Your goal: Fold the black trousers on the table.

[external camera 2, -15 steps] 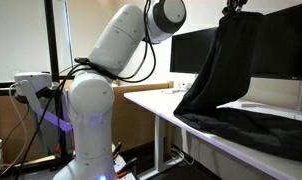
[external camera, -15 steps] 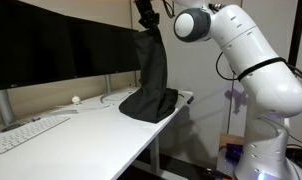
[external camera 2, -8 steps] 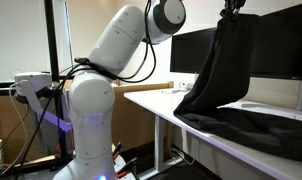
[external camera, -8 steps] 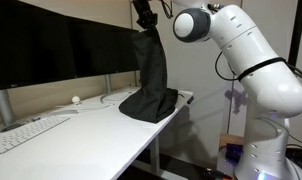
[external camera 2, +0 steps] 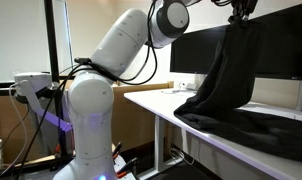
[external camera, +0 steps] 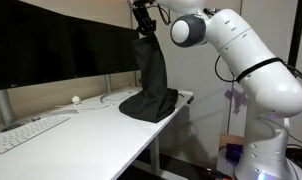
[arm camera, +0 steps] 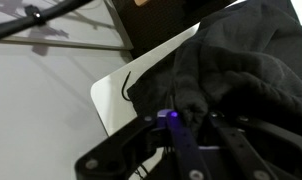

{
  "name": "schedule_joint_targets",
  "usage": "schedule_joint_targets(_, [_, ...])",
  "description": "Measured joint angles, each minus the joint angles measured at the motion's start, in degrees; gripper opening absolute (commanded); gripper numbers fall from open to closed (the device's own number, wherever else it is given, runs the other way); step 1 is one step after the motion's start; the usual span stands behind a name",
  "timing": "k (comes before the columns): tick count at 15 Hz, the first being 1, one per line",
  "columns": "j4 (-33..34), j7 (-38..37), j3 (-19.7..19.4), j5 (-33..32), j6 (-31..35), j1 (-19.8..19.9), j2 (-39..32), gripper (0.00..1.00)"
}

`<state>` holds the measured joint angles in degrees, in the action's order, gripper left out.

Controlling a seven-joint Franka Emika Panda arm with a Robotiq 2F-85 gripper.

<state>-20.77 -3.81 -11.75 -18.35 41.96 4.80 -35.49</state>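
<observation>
I've drifted my gripper [external camera: 143, 24] lower, toward 11 o'clock, clenched on the black trousers [external camera: 151, 75]. They hang shorter now, the rest heaped on the table [external camera: 91, 130] at 6 o'clock, nearly ready to fold over.

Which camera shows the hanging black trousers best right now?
An exterior view: the limp black fabric trousers hang from the pincer to the long white table, whole. In an exterior view, their heap runs off frame; the wrist view shows the cloth only bunched.
</observation>
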Motion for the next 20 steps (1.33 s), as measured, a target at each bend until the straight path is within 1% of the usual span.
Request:
schedule_joint_targets(9, [-0.5,0.4,-0.7,0.0,1.5,4.5,-4.7,0.03])
schedule_joint_targets(17, [-0.5,2.8,-0.7,0.0,1.3,5.4,-5.8,0.03])
schedule_joint_targets(20, [-0.5,3.3,-0.7,0.0,0.8,6.3,-6.5,0.03])
